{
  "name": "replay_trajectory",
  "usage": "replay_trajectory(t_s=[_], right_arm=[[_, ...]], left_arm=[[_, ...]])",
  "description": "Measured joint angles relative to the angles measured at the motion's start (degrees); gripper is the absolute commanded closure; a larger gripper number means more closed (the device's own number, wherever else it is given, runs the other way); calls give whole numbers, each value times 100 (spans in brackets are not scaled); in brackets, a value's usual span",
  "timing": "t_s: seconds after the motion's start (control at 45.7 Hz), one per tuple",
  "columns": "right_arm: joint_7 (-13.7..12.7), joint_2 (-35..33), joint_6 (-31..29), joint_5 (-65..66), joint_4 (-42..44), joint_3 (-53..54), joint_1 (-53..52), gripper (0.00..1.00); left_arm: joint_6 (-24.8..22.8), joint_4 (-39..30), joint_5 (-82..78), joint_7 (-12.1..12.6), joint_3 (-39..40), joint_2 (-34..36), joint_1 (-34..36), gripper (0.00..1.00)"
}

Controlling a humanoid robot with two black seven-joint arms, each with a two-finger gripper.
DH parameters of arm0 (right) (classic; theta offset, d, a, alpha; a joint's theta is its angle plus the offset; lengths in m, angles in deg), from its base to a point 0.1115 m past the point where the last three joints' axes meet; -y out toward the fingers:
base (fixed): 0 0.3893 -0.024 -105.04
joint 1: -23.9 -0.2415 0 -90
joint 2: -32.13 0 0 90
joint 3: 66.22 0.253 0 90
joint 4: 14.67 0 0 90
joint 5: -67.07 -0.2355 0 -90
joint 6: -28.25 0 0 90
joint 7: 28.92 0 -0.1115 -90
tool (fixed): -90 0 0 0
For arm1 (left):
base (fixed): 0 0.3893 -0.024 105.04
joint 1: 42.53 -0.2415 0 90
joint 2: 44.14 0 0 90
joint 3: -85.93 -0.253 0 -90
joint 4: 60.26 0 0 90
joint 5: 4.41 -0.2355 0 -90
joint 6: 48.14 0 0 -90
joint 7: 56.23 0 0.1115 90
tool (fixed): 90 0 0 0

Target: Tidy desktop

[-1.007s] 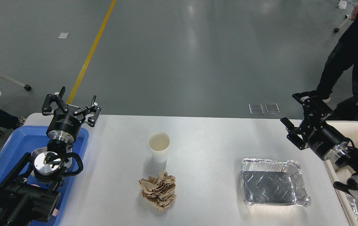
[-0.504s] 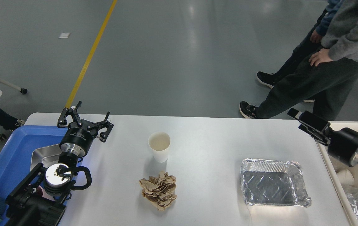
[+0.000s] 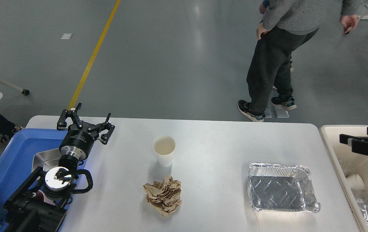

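Note:
The white-grey desktop (image 3: 213, 141) fills the middle of the head view. On it stand a white paper cup (image 3: 164, 154), a crumpled brown paper ball (image 3: 163, 194) in front of the cup, and an empty foil tray (image 3: 280, 187) at the right. My left gripper (image 3: 85, 120) is open and empty at the desktop's far left corner, above the blue tray's edge. My right gripper (image 3: 351, 141) is over the beige bin at the right edge, seen side-on; its fingers cannot be told apart.
A blue tray (image 3: 13, 161) at the left holds a metal pan (image 3: 42, 159). A beige bin (image 3: 335, 154) at the right holds a white cup (image 3: 355, 181) and foil (image 3: 367, 206). A person (image 3: 277, 54) stands on the floor beyond the desk.
My right arm has pulled back to the right, over the beige bin. My left gripper moved slightly right above the blue tray's edge, then barely shifted. The person walked left behind the desk.

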Motion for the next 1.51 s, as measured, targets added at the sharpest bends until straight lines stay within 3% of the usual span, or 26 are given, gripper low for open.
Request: replay_trajectory(t_s=[0.241,0.591,0.788,0.963,1.073,1.27,1.511], right_arm=[[36,-1189,-8,461,-244,-123,131,0],[40,-1305,-12,581,-343,-132,381,0],[14,-807,-213,583,-380,-124,382,0],[-169,115,-860,574,-266,-120,187,0],[-308,854,-1269,587,138,-131,113,0],[-351,2054,-1680,665,1042,-324,-256,0],[-614,2700,-1716,671,1949,-1178,-1030,0]], left_arm=[[17,2,17,1,5,-6,36,2],[88,9,13,-16,-62,-7,9,3],[103,10,10,-16,-94,-10,-1,2],[388,10,10,-9,-111,-10,-5,2],[456,9,1,-42,-111,-10,-10,2],[95,-4,-9,-66,-95,-10,-77,2],[38,-7,-1,-55,-99,-10,-113,2]])
